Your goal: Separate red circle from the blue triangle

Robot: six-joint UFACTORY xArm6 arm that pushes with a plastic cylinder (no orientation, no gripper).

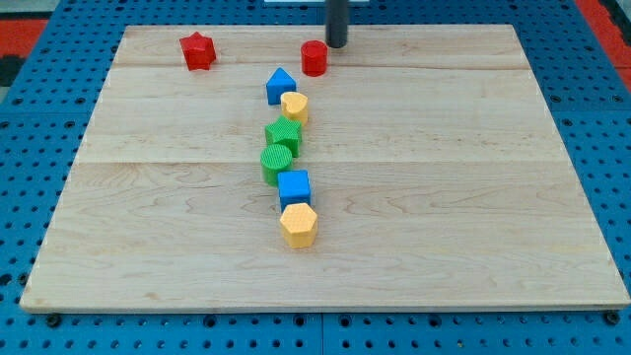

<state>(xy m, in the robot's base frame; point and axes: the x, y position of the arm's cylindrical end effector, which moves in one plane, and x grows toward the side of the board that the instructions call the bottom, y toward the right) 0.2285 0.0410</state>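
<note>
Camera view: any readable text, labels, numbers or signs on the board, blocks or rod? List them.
None: no text, label, number or sign can be read anywhere.
The wooden board is bare wood.
The red circle, blue triangle and the other blocks carry no markings.
My tip, just to the view's upper right of the red circle, is plain dark.
</note>
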